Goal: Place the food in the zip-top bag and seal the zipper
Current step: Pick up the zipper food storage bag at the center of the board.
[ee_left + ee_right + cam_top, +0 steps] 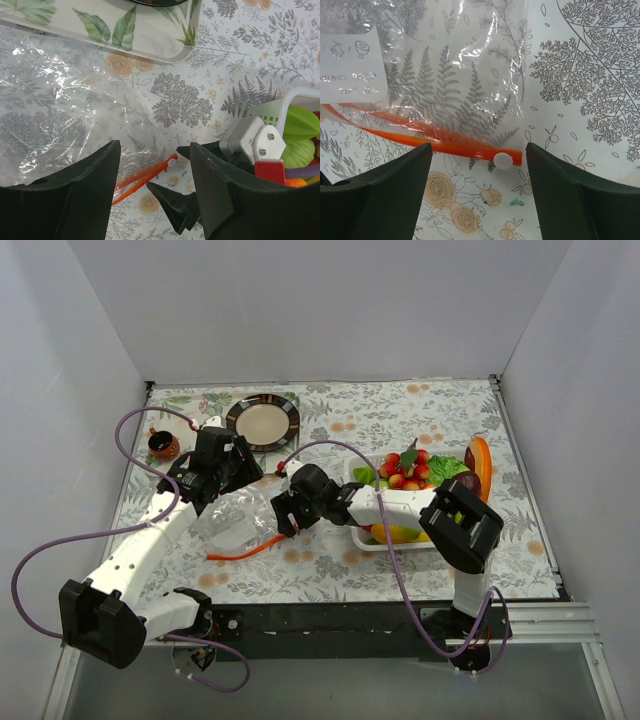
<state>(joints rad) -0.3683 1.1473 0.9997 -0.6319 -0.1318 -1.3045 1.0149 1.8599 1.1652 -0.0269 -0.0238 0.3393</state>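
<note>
My left gripper (154,146) hangs over the zip-top bag (238,518), left of centre in the top view. Its fingers are apart, with nothing between them. The bag is thin, clear, crinkly film lying flat on the floral tablecloth (330,420). I judge that my pads could pinch its 2 layers together or slip on the shiny surface, and then the mouth would not open.

Along the bag's lower edge runs the zipper (435,142), a curved orange-red strip that looks stiffer than the film. It ends in a small round white tab (503,160), low and central in the right wrist view. My right gripper (479,146) straddles that end with its fingers wide, holding nothing. If it comes down off-line, it could push the strip along the cloth and drag the light bag with it.

The food (405,470) sits right of centre in the white basket (362,540), and I see none in the bag. The pieces are glossy, rounded plastic in red, green and yellow, with an orange piece (481,465) at the basket's right edge. Such shapes may squirt from 2 flat fingers or roll away.
</note>
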